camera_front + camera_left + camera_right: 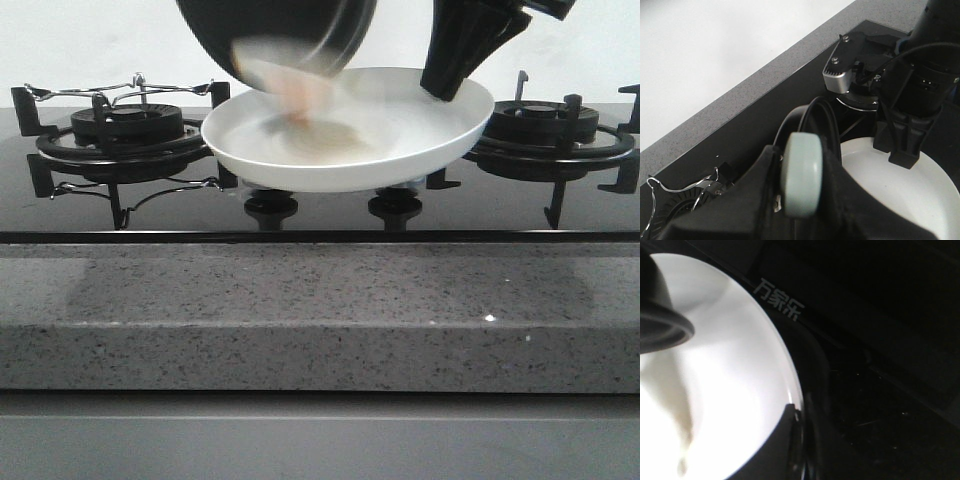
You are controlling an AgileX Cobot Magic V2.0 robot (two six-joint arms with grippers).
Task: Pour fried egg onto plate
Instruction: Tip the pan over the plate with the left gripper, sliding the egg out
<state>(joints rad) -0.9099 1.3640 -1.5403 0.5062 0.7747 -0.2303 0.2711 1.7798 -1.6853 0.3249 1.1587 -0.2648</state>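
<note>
1. Left of the plate (440, 140), the left burner (125, 135) stands bare, a bent wire rack on its grate.
2. Above the plate's left rim I hold the black frying pan (280, 30) tipped steeply. My left jaws (800, 200) are clamped on its pale handle (801, 175).
3. The fried egg (290, 85) is a blurred pale patch with an orange edge, caught between the pan's lip and the plate's floor. I judge the pour nearly done, the egg not yet settled.
4. At the plate's right rim my right jaws (445, 85) grip the edge and keep it raised and tilted above the stove's knobs (270, 207).
5. What remains: let the egg land, level the pan, set the plate down.
6. Right of the plate sits the second burner (550, 125); the stove top is glossy black glass, the desk (320, 320) before it speckled grey stone, the wall behind plain white.
</note>
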